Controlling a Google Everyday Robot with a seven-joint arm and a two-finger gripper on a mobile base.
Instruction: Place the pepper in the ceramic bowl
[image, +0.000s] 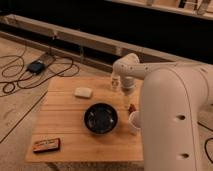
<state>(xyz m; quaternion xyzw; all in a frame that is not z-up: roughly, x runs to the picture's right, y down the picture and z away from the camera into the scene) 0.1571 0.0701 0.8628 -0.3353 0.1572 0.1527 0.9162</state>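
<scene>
The ceramic bowl (101, 118) is round, glossy black and shallow, and sits in the middle of the wooden table (65, 115). A small red-orange pepper (132, 107) shows at the table's right edge, right of the bowl and just above a white cup. My gripper (127, 99) hangs down from the white arm, just above and left of the pepper and to the right of the bowl's far rim. I cannot tell whether the pepper is in the gripper or on the table.
A small white cup (134, 120) stands at the right edge, partly behind my arm. A pale block (83, 92) lies at the back left. A flat orange-and-black packet (47, 145) lies at the front left corner. Cables and a box (36, 67) lie on the floor to the left.
</scene>
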